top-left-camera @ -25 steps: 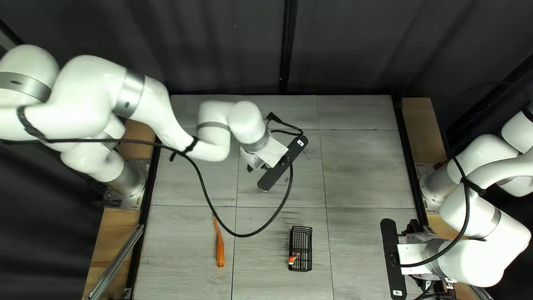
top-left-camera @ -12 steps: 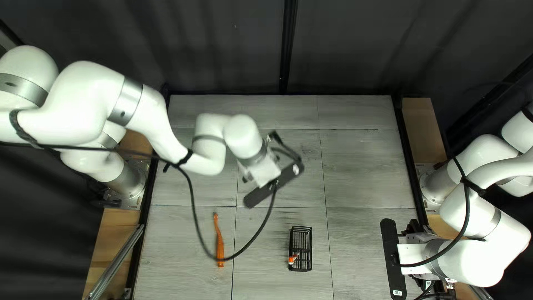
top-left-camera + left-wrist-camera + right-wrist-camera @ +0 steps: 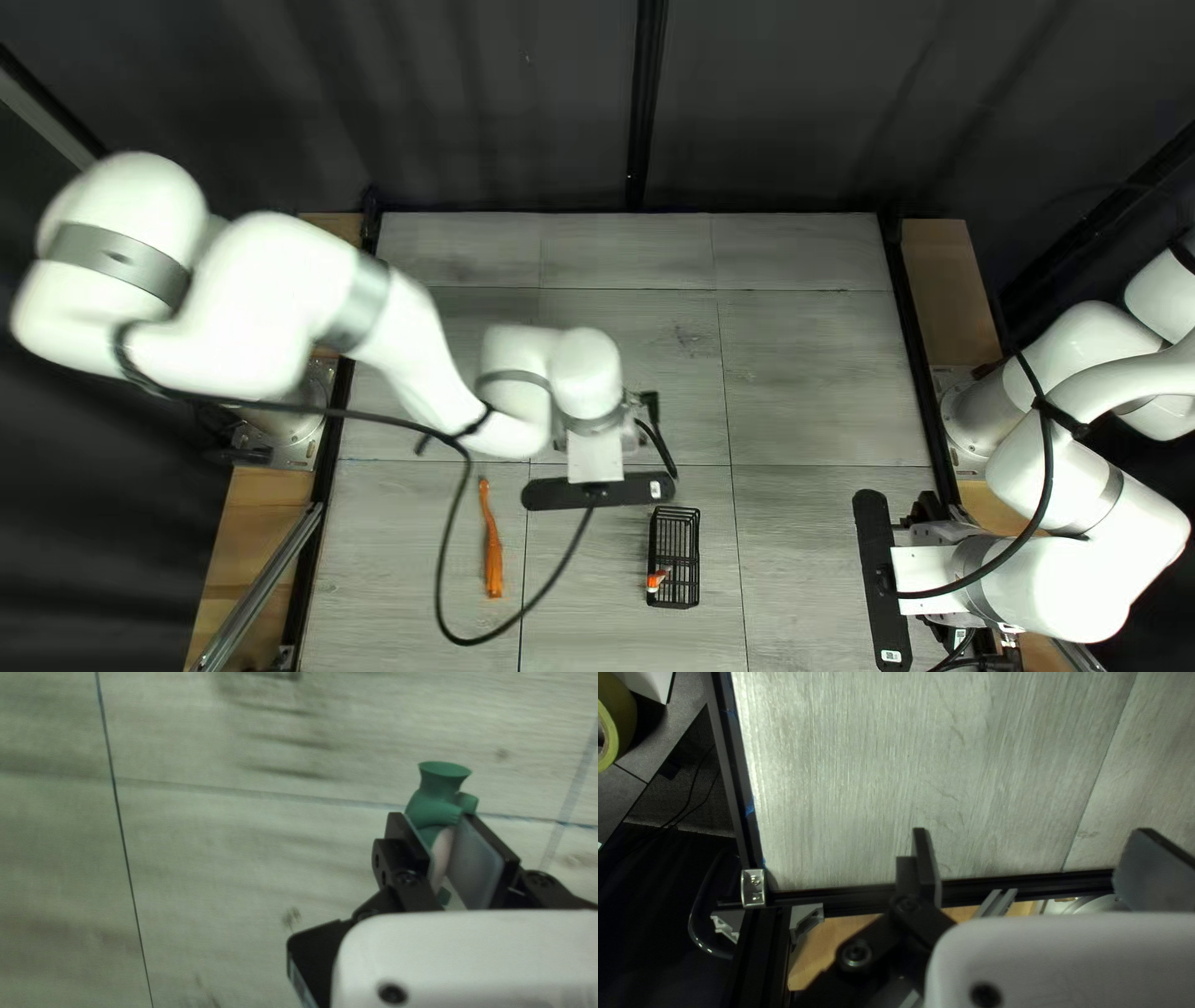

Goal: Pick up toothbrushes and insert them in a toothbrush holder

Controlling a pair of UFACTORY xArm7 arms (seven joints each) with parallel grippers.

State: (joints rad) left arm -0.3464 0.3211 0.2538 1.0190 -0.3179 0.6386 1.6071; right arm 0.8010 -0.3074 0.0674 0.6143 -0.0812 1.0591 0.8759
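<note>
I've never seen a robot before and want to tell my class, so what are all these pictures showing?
There are two white robot arms here, a left arm and a right arm, at a table. The pictures from high up look down from above the table's near edge. The other two come from cameras on the arms' wrists. On the table are an orange toothbrush and a black wire basket with a small orange-and-white thing in it. The left arm's jaws are closed on a green thing, probably another toothbrush. The right arm's jaws stand wide apart, holding nothing.
</note>
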